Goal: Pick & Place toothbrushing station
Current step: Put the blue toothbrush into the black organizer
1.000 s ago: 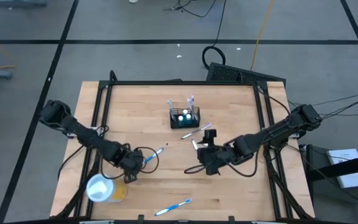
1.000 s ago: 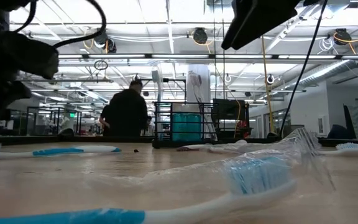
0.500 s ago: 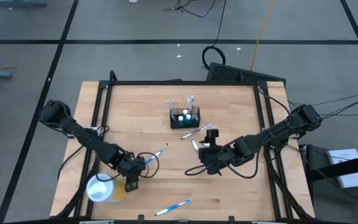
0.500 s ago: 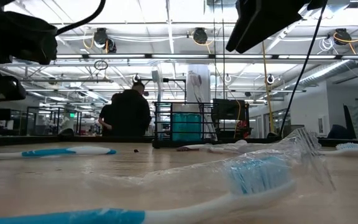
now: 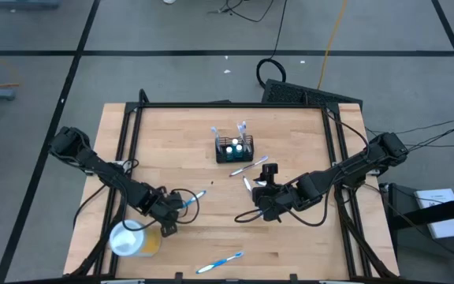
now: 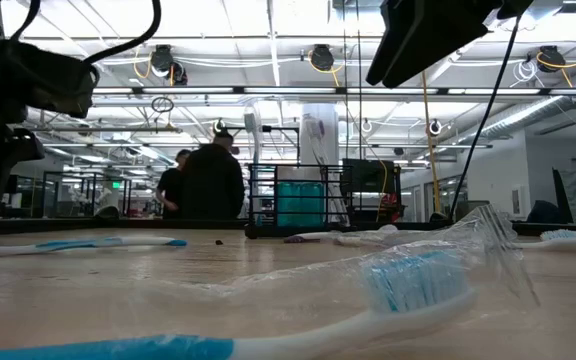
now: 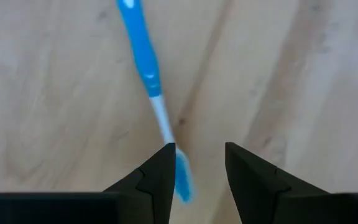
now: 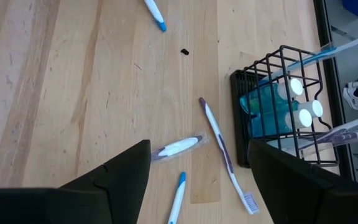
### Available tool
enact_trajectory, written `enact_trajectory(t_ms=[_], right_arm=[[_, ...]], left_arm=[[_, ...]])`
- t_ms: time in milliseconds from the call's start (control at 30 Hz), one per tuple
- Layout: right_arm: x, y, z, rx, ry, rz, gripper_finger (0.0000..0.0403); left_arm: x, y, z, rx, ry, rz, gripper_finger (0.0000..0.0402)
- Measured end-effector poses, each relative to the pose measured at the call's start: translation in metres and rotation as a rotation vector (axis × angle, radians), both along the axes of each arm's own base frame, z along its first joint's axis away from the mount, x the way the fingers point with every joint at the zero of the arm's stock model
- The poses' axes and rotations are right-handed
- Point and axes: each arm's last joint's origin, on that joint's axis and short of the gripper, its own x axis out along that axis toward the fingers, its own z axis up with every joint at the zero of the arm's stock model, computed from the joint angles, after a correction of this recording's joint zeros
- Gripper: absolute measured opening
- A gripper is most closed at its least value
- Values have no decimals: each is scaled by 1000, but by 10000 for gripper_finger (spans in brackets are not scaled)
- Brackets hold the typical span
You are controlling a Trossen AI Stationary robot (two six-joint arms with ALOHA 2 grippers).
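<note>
The left gripper hovers low over the tabletop at about 8 o'clock, its fingers part-way apart and holding nothing; the brush end of a blue toothbrush lies on the wood just beside one finger, not yet grasped. The right gripper hangs at about 4 o'clock of centre, fingers spread wide and empty, above a purple toothbrush and a wrapped toothbrush. The toothbrushing station stands at 12 o'clock, already holding tubes and a couple of brushes. Judging by this, the job is partly done: several brushes lie loose, including another blue toothbrush at 6 o'clock near the yellow cup.
</note>
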Motion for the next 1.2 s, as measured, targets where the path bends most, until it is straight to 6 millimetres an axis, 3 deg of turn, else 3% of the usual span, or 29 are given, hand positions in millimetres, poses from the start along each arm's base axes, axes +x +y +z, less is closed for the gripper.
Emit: enact_trajectory(t_ms=[633, 967, 1200], right_arm=[[-1, 0, 0, -3, 7, 0, 260], [-1, 0, 0, -3, 8, -1, 260], [-1, -1, -1, 1, 13, -11, 260]], left_arm=[[-8, -2, -4, 54, 69, 22, 143], [2, -6, -29, 84, 140, -28, 143], [1, -6, -28, 83, 140, -27, 131]])
